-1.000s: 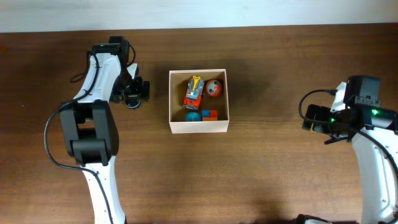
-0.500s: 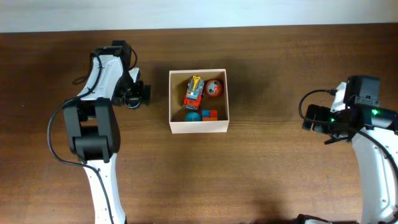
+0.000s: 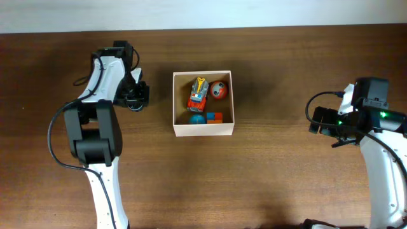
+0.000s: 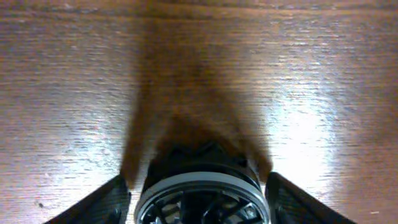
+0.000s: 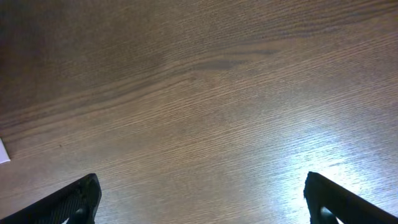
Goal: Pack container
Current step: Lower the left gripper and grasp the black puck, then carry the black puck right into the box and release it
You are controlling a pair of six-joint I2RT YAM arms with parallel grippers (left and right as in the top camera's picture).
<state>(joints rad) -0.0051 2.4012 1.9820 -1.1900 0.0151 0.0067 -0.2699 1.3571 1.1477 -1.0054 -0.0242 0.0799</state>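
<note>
The container [image 3: 203, 130], a square white-walled box, sits at the table's centre. It holds a red and yellow toy truck [image 3: 198, 94], a red ball [image 3: 218, 90], a blue ball [image 3: 197, 118] and small orange and blue blocks [image 3: 215, 117]. My left gripper [image 3: 135, 97] is a short way left of the box. In the left wrist view its fingers [image 4: 112, 196] are closing on both sides of a black toy wheel [image 4: 202, 193] with a grey rim, which rests on the wood. My right gripper [image 3: 321, 121] stands open and empty far to the right, its fingers [image 5: 84, 193] wide apart over bare wood.
The brown wooden table [image 3: 267, 172] runs to a pale wall strip [image 3: 254, 13] at the back. A white corner [image 5: 3, 150] shows at the left edge of the right wrist view.
My left gripper's fingers have narrowed around the black wheel and the arm has lowered slightly. The right arm has not moved.
</note>
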